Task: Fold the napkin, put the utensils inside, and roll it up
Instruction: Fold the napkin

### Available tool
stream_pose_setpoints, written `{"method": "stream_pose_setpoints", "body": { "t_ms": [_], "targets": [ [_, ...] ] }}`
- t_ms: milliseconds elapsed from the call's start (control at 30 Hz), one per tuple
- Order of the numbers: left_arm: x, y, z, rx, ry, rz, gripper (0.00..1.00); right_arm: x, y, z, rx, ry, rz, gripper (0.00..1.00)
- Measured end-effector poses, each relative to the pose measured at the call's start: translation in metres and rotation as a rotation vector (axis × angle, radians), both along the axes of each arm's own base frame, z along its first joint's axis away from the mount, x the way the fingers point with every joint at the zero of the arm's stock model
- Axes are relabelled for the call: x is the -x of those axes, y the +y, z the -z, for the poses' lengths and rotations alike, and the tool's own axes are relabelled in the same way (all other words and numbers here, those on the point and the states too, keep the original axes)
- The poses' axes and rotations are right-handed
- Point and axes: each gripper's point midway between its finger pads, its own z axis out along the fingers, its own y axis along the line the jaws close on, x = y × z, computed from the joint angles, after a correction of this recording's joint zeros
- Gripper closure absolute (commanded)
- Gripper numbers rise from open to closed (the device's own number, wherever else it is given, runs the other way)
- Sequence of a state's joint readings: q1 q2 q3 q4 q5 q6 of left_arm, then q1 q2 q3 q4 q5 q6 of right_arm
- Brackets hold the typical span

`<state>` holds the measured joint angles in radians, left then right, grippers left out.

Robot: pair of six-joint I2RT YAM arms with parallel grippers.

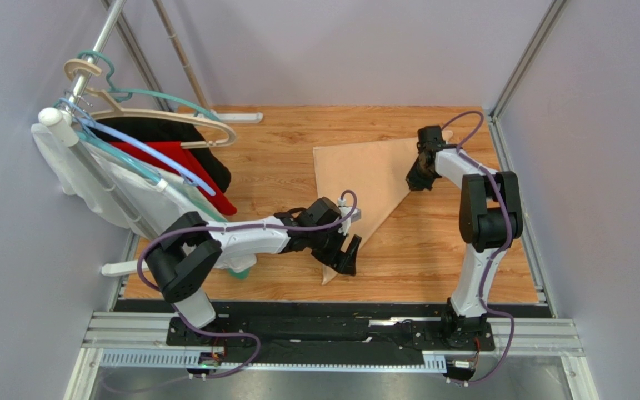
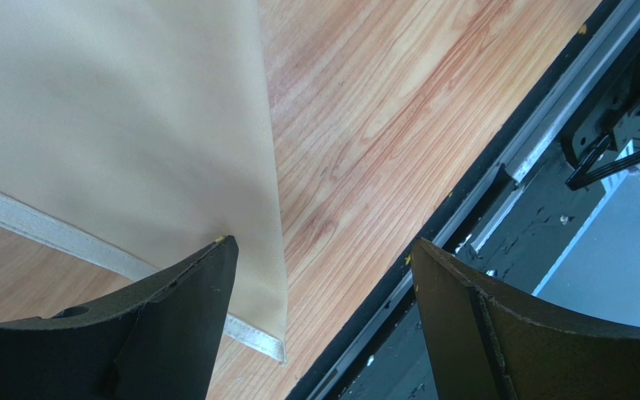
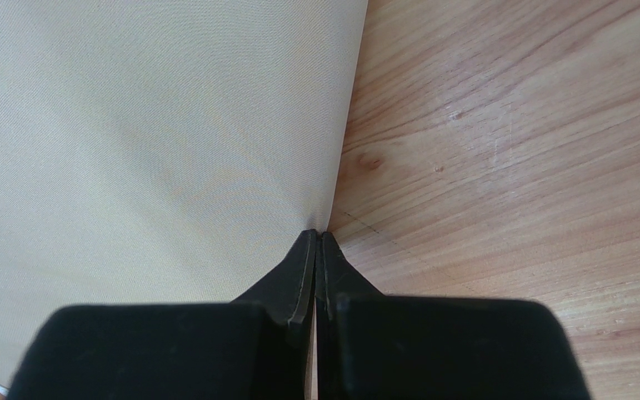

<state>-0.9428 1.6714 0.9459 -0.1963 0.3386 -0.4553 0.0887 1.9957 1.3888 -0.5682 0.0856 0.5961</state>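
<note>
left gripper (image 2: 323, 246) jaws spread wide at the near tip of the napkin (image 1: 365, 179), holding nothing. napkin lies folded in a triangle on the wood table (image 1: 440, 250). right gripper (image 3: 318, 235) clamped closed, tips at napkin's far right edge, can't tell if cloth pinched

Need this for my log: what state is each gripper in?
Left gripper: open, holding nothing.
Right gripper: shut at the napkin edge; grip cannot be told.
</note>
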Motion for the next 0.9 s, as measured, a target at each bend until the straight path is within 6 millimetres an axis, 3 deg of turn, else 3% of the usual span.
{"method": "stream_pose_setpoints", "body": {
  "t_ms": [133, 400, 700, 800, 900],
  "targets": [
    [0.012, 0.009, 0.013, -0.016, 0.036, 0.008, 0.15, 0.000, 0.000, 0.000, 0.000, 0.004, -0.001, 1.00],
    [0.040, 0.006, 0.012, 0.008, 0.047, 0.060, 0.15, 0.000, 0.000, 0.000, 0.001, 0.014, -0.003, 1.00],
    [0.052, 0.019, 0.005, 0.003, 0.040, 0.057, 0.15, 0.000, 0.000, 0.000, -0.005, 0.016, -0.004, 0.99],
    [0.053, 0.021, -0.004, 0.013, 0.031, 0.059, 0.14, 0.000, 0.000, 0.000, -0.008, 0.017, -0.007, 0.91],
    [0.054, 0.024, -0.017, 0.014, 0.021, 0.064, 0.14, 0.000, -0.001, 0.000, -0.005, 0.018, -0.016, 0.75]
  ]
}}
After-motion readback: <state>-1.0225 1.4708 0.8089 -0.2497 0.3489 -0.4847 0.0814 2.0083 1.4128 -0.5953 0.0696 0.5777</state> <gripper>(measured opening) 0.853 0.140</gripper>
